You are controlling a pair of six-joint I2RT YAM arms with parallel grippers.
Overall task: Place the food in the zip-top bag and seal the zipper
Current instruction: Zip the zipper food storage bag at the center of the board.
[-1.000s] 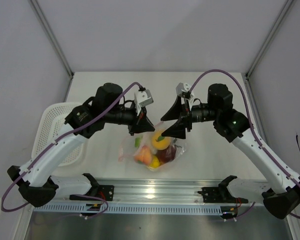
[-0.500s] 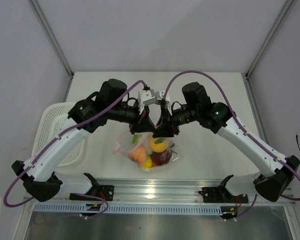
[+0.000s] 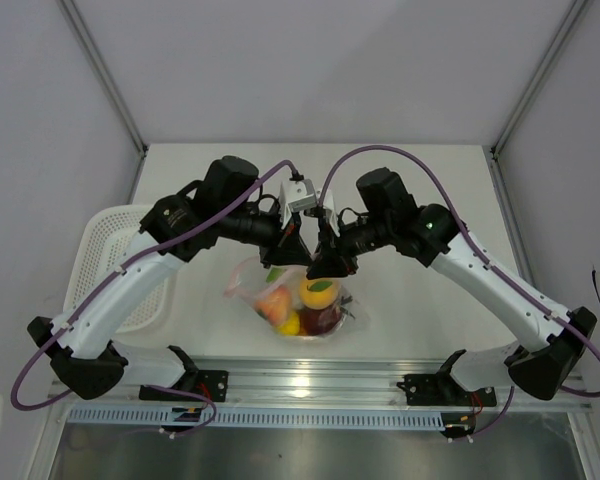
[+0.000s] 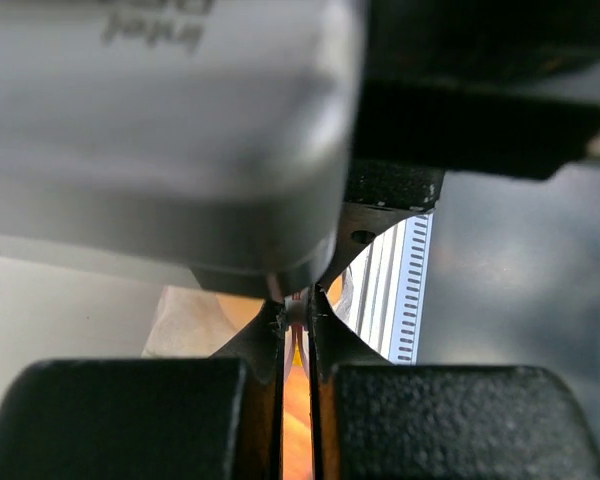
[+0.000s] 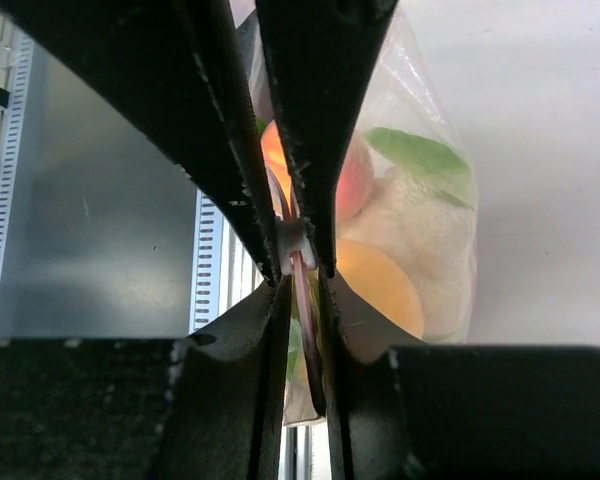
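As left gripper and right gripper clamp the zipper, zip-top bag just beneath

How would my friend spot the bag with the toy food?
Find the white table, then where the left end effector and right end effector meet near its front. The zip-top bag is there: clear, crinkly, full of colourful food, unlike the white lattice basket at the left.
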